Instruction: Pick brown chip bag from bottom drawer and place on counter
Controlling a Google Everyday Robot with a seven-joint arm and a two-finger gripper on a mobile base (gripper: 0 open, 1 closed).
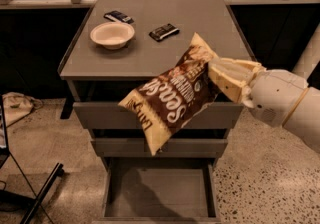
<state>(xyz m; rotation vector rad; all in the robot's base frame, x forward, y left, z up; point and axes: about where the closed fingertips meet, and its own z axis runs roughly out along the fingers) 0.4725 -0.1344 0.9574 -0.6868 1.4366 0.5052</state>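
Observation:
The brown chip bag (pixel 172 95), dark brown with cream-yellow ends and white lettering, hangs in the air in front of the upper drawers, its top corner over the counter's front edge. My gripper (pixel 216 75) is shut on the bag's right side, coming in from the right. The bottom drawer (pixel 160 190) is pulled open below and its grey floor is bare. The counter (pixel 150 33) is the flat grey top of the cabinet, behind and above the bag.
A white bowl (pixel 112 34) stands on the counter's left part. Two small dark wrapped bars (pixel 164 31) (pixel 119 16) lie near it. A railing runs behind the cabinet. A black stand leg (pixel 42 193) lies on the floor at left.

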